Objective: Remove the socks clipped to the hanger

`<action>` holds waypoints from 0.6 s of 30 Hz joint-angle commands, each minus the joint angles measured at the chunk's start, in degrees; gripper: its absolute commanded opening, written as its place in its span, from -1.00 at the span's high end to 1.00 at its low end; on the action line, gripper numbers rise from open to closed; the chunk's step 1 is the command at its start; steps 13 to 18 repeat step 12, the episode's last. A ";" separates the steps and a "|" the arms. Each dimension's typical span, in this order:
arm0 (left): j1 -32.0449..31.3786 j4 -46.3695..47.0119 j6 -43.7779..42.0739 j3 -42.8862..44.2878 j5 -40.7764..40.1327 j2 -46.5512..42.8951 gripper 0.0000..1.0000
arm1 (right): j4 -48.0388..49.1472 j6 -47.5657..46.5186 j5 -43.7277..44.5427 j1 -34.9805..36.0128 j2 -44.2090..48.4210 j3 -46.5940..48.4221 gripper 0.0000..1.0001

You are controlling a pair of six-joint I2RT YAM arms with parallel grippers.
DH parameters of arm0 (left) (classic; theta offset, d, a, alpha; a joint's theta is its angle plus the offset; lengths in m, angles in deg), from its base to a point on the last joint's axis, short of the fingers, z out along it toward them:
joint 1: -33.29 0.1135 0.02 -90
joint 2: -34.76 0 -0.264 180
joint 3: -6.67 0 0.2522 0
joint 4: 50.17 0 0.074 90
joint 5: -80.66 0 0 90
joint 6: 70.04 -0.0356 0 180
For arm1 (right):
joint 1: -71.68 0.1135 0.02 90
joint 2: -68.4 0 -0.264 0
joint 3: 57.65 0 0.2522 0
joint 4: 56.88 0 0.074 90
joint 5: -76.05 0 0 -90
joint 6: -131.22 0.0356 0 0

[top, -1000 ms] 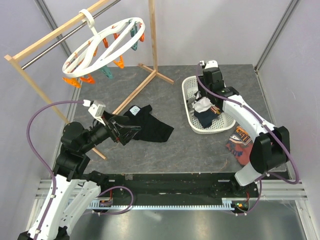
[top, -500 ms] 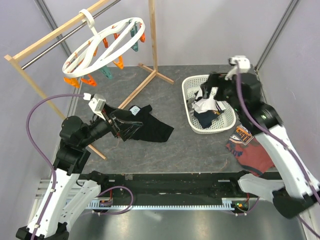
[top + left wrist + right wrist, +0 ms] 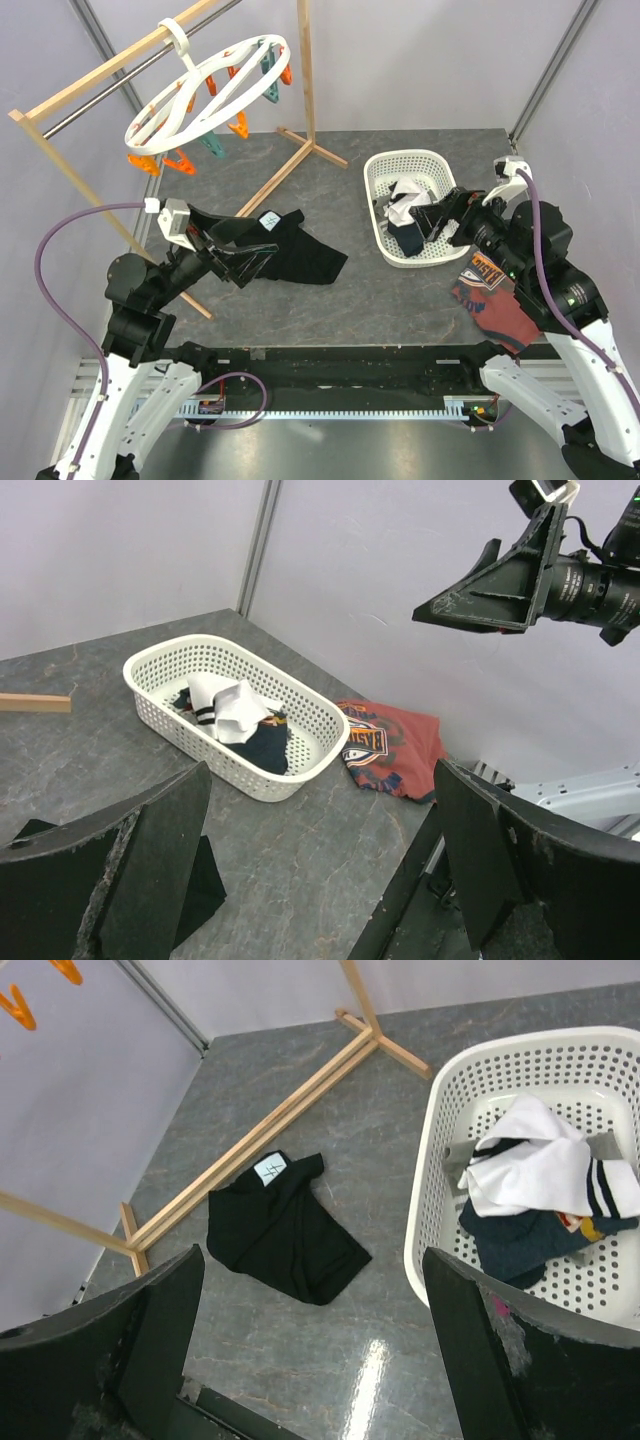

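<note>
The socks lie heaped in a white basket (image 3: pixel 372 190): a white one with black stripes (image 3: pixel 403 203) over a dark navy one (image 3: pixel 405 238). The same white sock (image 3: pixel 545 1168) and navy sock (image 3: pixel 515 1242) show in the right wrist view. The round white hanger (image 3: pixel 192 72) hangs from the rail at the far left, and nothing hangs from its orange and teal pegs (image 3: pixel 180 160). My right gripper (image 3: pixel 445 222) hovers open above the basket, holding nothing. Over the black garment my left gripper (image 3: pixel 235 250) is open and empty.
A black garment (image 3: pixel 300 255) lies on the table's middle left. A red-brown printed shirt (image 3: pixel 495 300) lies near the right front edge. The wooden rail frame (image 3: pixel 303 90) stands at the back left, its foot bars running across the table.
My right gripper has let go of the white sock in the basket, opened wide and drawn back to the near right. The left arm has risen slightly.
</note>
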 commanded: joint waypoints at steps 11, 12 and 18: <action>-0.03 1.66 2.06 -0.11 -1.64 -0.93 -0.99 | 0.04 2.35 -0.67 -0.14 1.73 0.69 -0.96; -0.03 1.66 2.06 -0.20 -1.64 -0.93 -0.99 | -0.04 2.26 -1.02 -0.14 1.73 0.69 -0.96; -0.03 1.66 2.06 -0.20 -1.64 -0.93 -0.99 | -0.04 2.26 -1.02 -0.14 1.73 0.69 -0.96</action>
